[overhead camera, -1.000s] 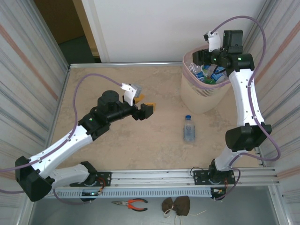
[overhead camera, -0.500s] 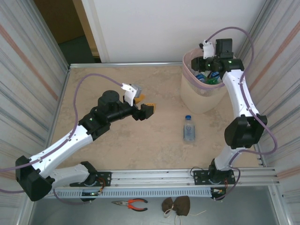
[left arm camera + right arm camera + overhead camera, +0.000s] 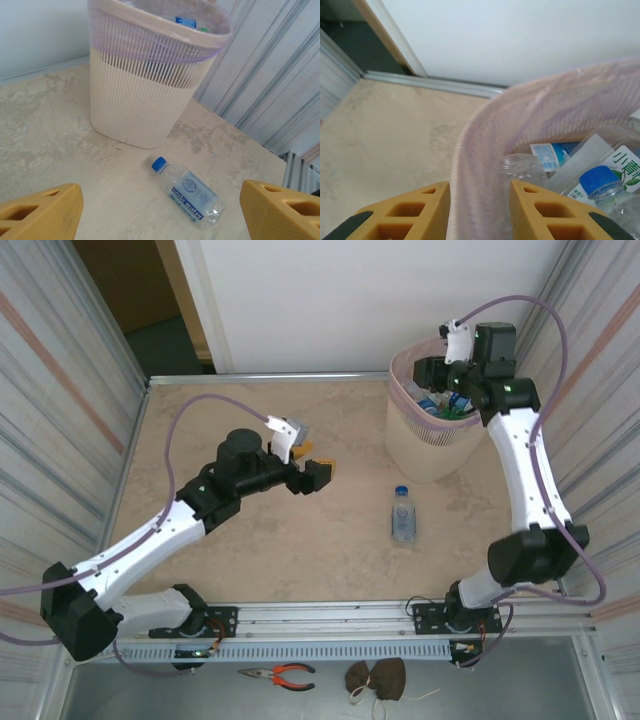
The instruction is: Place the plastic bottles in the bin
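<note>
My right gripper (image 3: 428, 373) is up over the bin (image 3: 418, 448) at the far right of the table (image 3: 330, 550). In its wrist view the fingers (image 3: 410, 210) are apart with nothing clamped, and the pink-lined rim (image 3: 470, 145) lines up in the gap between them. I can't tell if either finger touches it. The bin already has a pile of bottles (image 3: 602, 187) inside: a blue-capped one, a white-green labelled one and a couple of clear ones.

My left gripper (image 3: 322, 472) is out over the middle of the table, spread wide and empty. Its orange fingers (image 3: 42, 212) sit at the two bottom corners of that wrist view.

One bottle (image 3: 402, 515) is out on the table. It's clear with a blue cap and blue label, lying on its side just on the near side of the bin, cap pointing toward the bin. It's to the right of my left gripper, apart from it, and my left wrist camera sees it (image 3: 190, 192) between the fingers.
</note>
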